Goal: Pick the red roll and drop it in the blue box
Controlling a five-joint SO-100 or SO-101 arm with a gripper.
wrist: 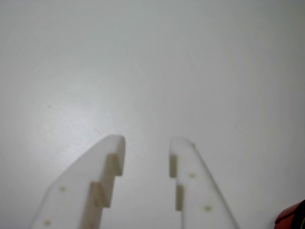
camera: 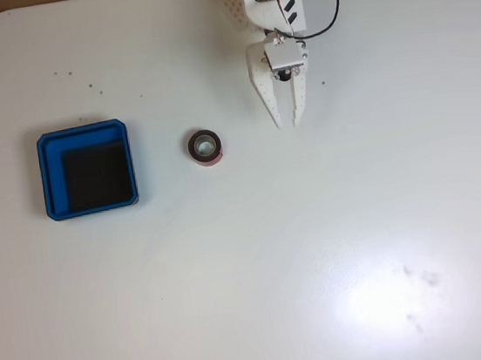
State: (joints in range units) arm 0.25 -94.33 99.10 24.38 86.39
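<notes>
The white table (camera: 319, 249) spans the fixed view. On its left part sits the blue box (camera: 83, 133), black floor bare. The arm (camera: 276, 4) reaches in from the top edge, its gripper (camera: 286, 124) pointing down the picture, fingers slightly apart with nothing between them (the wrist view shows the gap plainly). The red roll (camera: 205, 147) lies flat between box and gripper, apart from both; the red blur at the wrist view's lower right corner (wrist: 291, 218) is probably that roll.
</notes>
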